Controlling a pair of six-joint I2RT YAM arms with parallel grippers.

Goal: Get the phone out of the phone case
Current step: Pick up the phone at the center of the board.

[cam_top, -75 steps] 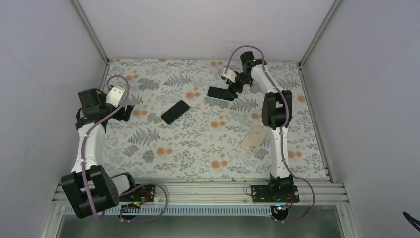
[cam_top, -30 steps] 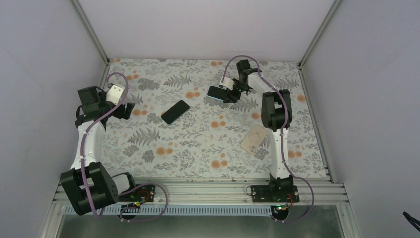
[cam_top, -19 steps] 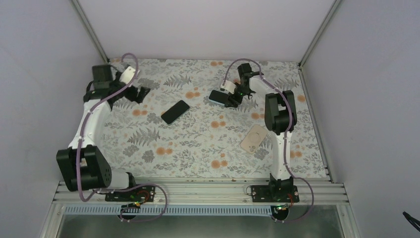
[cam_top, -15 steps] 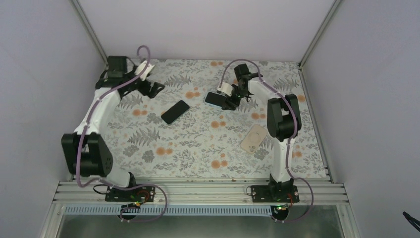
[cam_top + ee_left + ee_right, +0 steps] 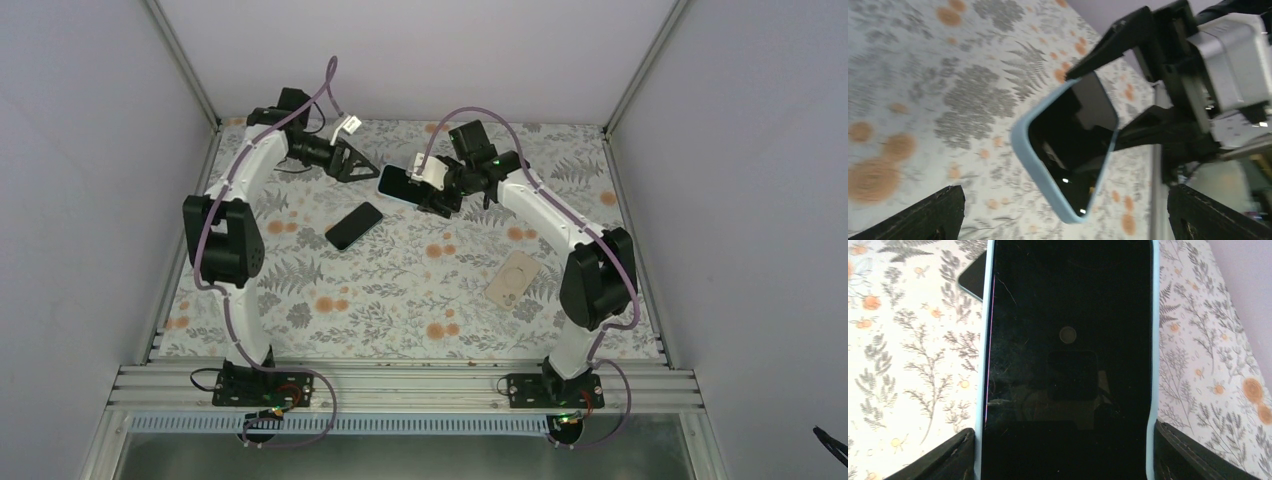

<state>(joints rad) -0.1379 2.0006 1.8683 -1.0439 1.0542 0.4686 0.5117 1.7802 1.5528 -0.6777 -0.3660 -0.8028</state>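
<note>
White arm links (image 5: pixel 240 172), black joints (image 5: pixel 225 240) — purple cables (image 5: pixel 326 84), white wrist cameras (image 5: pixel 430 168).

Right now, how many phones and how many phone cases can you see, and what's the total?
Phones: 2, the cased phone and the black phone lying bare.
Cases: 2, the blue case and the beige case.
Total: 4.

Left hand (image 5: pixel 360 160) agape, right hand (image 5: pixel 425 188) clamped

The left fingers (image 5: pixel 928 212) swung across to face the cased phone (image 5: pixel 398 183), which the right fingers (image 5: pixel 933 460) carried leftward.
</note>
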